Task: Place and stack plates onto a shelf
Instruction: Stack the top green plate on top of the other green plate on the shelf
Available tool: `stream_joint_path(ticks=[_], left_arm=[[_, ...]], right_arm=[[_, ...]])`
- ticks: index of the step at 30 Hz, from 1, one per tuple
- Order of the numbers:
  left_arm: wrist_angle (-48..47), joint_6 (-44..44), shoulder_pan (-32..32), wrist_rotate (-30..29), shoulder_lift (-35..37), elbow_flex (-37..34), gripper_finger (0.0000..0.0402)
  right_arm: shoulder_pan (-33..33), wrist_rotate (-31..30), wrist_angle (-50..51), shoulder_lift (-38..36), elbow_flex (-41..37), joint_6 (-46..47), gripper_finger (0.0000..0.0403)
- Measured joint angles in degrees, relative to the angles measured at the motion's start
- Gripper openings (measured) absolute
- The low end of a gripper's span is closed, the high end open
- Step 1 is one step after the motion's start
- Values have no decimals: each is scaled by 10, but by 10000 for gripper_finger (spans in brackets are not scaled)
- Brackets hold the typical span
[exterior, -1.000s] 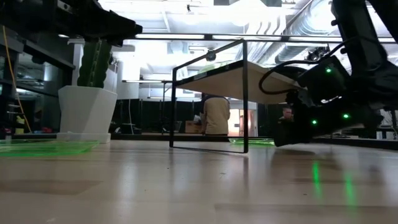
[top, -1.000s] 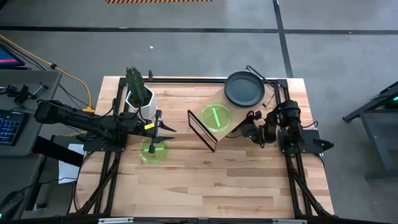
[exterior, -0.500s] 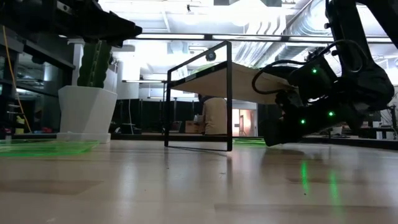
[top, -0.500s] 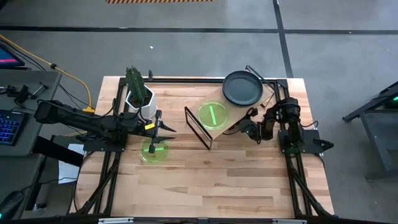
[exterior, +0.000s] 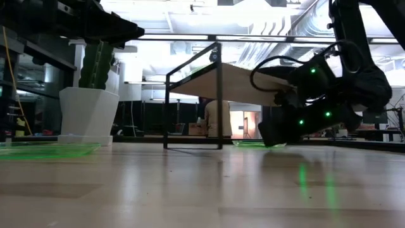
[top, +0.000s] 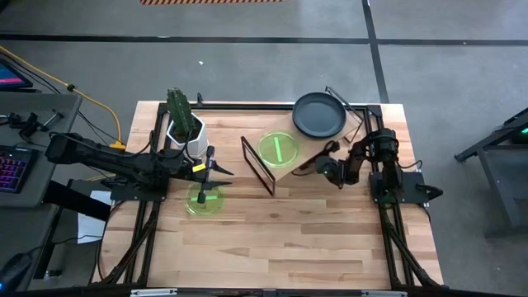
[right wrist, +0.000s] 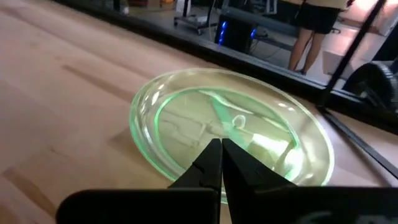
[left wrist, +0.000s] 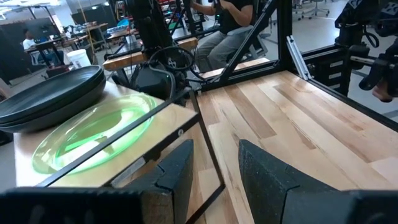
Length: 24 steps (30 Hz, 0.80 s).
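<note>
Currently counting three green plates (top: 278, 149), one dark stack (top: 319, 116); right claw (right wrist: 219, 163) pinched, left claw (left wrist: 214, 168) gaping empty.

A grey concrete floor (top: 247, 66) surrounds the table, crossed by dark seam lines, with a strip of orange-and-black hazard tape (top: 210, 2) at the top edge of the high view. At the left edge stands a grey desk (top: 33, 115) with a lit keyboard (top: 12, 169) and a yellow cable (top: 91, 99). In the low view, bright ceiling lights (exterior: 253, 12) and silver ducts (exterior: 278, 38) fill the top, and a person (exterior: 214, 119) stands in the middle distance.
</note>
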<state>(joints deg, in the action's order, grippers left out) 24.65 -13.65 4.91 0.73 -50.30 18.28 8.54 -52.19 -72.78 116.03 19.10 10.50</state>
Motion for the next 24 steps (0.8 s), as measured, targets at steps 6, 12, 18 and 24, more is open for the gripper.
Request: stream_joint_path(ticks=[6, 12, 18, 24], left_arm=[[0, 0, 0, 0, 0, 0, 115], [0, 0, 0, 0, 0, 0, 115], [0, 0, 0, 0, 0, 0, 115], [0, 0, 0, 0, 0, 0, 115]], right_arm=[[1, 7, 64, -1, 19, 24, 0], [-18, 2, 65, -2, 12, 35, 0], [-55, 2, 67, -2, 2, 60, 0], [-103, 2, 68, -2, -12, 94, 0]])
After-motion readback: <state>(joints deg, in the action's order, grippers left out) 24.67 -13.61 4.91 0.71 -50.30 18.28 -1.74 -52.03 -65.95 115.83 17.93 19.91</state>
